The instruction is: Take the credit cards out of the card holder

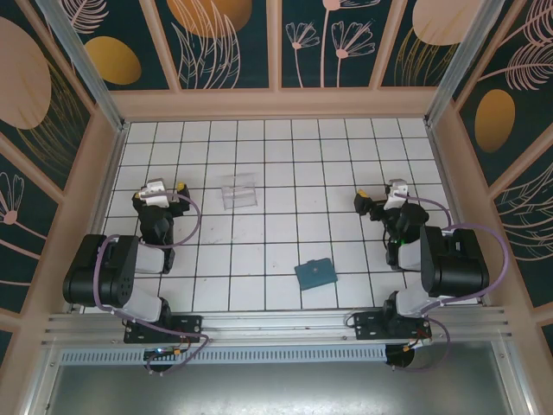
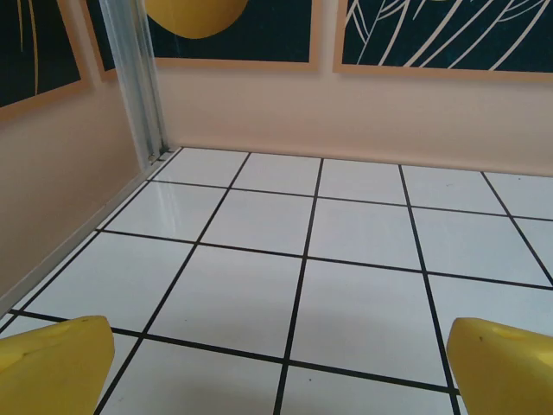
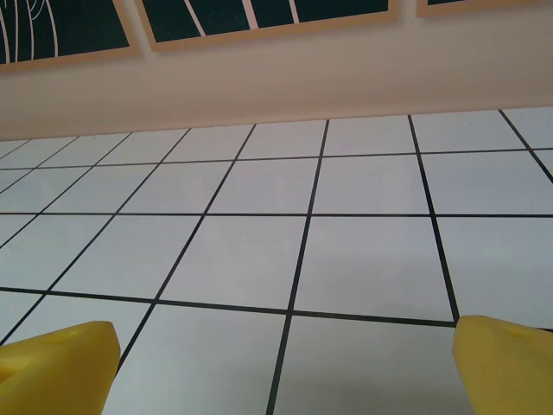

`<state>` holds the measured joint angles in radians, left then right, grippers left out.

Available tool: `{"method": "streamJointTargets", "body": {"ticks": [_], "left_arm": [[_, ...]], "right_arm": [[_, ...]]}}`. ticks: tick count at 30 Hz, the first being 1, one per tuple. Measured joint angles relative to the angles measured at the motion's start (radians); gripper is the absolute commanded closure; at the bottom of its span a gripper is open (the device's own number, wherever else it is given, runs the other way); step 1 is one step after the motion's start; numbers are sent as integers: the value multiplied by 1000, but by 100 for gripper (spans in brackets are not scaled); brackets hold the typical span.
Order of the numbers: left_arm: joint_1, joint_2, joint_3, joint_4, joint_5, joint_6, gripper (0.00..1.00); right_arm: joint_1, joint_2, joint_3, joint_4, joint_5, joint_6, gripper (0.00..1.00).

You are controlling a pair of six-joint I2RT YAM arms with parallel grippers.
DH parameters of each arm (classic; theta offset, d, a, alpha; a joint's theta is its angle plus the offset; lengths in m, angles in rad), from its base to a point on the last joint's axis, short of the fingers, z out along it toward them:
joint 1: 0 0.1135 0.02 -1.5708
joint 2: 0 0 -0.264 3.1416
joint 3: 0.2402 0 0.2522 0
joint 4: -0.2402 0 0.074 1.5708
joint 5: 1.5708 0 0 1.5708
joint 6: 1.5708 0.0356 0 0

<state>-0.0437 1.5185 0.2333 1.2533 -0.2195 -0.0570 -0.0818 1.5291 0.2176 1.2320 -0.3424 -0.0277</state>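
The card holder [image 1: 315,273] is a small teal-blue wallet lying flat on the white tiled floor, near the front and a little right of centre. The credit cards are hidden. My left gripper [image 1: 161,192] rests folded back at the left, far from the holder, and in its wrist view the left gripper [image 2: 281,363] stands open, its yellow fingertips [image 2: 54,367] wide apart over bare tiles. My right gripper [image 1: 385,201] sits at the right, up and to the right of the holder. Seen from its wrist, the right gripper [image 3: 285,363] is open too, with nothing between the fingertips [image 3: 505,363].
A clear plastic box [image 1: 239,192] stands at the centre left, further back than the holder. Pink walls [image 1: 276,104] with dark leaf-patterned panels close in the tiled floor on three sides. An aluminium post [image 2: 138,82] rises in the far left corner.
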Motion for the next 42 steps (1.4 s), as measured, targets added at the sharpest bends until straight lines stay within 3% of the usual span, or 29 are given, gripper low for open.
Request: {"method": "streamJointTargets", "body": {"ticks": [29,42], "left_arm": [[0,0,0,0,0,0,1],[0,-16,-3,-12,-1,0,1]], "right_arm": [[0,0,0,0,5,1,1],[40,-21,25,-78,222,18,1]]}}
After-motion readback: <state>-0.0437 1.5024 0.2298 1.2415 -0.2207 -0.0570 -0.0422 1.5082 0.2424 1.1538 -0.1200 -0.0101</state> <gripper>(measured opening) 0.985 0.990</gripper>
